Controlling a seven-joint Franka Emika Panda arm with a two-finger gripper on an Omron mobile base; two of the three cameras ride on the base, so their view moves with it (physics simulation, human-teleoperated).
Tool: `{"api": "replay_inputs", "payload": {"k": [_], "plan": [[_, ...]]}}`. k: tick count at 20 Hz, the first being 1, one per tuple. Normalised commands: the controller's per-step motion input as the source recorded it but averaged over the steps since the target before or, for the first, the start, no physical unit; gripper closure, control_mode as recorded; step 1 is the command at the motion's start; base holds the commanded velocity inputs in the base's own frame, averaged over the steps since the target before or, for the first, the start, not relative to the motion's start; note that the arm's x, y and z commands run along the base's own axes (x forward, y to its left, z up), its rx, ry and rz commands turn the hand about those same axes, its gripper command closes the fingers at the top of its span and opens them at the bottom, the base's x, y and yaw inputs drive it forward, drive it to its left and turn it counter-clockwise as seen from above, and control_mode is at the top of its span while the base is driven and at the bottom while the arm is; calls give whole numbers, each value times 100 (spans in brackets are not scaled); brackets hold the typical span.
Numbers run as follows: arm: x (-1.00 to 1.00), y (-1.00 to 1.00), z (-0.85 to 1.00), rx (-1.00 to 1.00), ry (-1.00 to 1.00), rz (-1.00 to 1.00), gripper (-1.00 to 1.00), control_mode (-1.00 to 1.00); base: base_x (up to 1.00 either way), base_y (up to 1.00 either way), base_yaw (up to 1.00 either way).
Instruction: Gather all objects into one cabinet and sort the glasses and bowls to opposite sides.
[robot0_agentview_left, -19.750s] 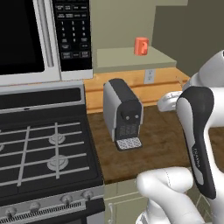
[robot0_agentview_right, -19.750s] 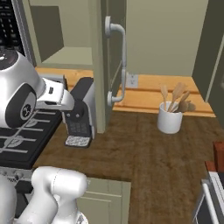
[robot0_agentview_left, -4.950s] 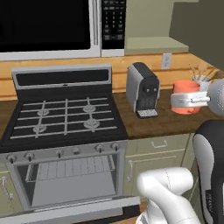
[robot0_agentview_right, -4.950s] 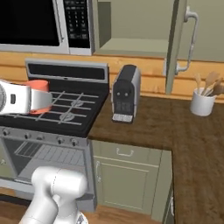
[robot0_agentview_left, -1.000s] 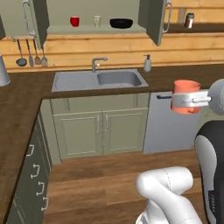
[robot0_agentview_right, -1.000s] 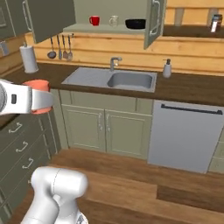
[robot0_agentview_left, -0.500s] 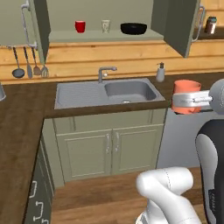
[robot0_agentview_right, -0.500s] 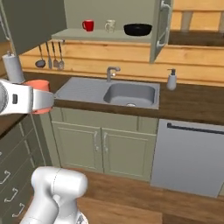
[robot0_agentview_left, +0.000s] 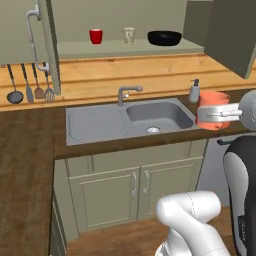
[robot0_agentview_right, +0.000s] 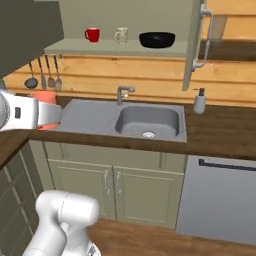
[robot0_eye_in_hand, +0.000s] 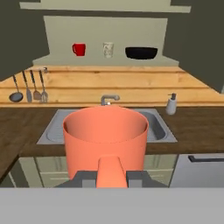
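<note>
My gripper (robot0_agentview_left: 220, 114) is shut on the handle of the orange-red mug (robot0_agentview_left: 213, 107), held upright in the air in front of the sink. In the hand view the mug (robot0_eye_in_hand: 105, 138) is close up, its handle between my fingertips (robot0_eye_in_hand: 87, 177). Ahead and above, the olive-green cabinet stands open. On its pale shelf (robot0_agentview_left: 110, 48) stand a glossy red cup (robot0_agentview_left: 95, 36), a beige patterned mug (robot0_agentview_left: 129, 35) and, to their right, the wide black bowl (robot0_agentview_left: 164, 37). The same row appears as red cup (robot0_agentview_right: 92, 34), beige mug (robot0_agentview_right: 120, 35) and bowl (robot0_agentview_right: 157, 39).
A steel sink (robot0_agentview_left: 100, 124) with a faucet (robot0_agentview_left: 126, 93) lies in the dark wood counter below the cabinet. A soap dispenser (robot0_agentview_left: 194, 92) stands to its right. Utensils (robot0_agentview_left: 30, 87) hang on the left wall. Both cabinet doors (robot0_agentview_left: 227, 30) swing outward. A dishwasher front (robot0_agentview_right: 220, 195) is lower right.
The whole picture has shifted: the sink and open cabinet have grown larger and nearer as the base drives up. The mug stays in the gripper, in the same place in the views.
</note>
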Motion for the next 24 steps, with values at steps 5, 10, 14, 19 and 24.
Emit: {"api": "replay_inputs", "payload": {"k": [5,10,14,19,24], "plan": [[0,0,0,0,0,0,100,100,60,40,-15],[0,0,0,0,0,0,100,100,50,29,-12],[0,0,0,0,0,0,100,100,55,22,-7],[0,0,0,0,0,0,100,100,65,21,1],[0,0,0,0,0,0,100,100,68,6,16]]}}
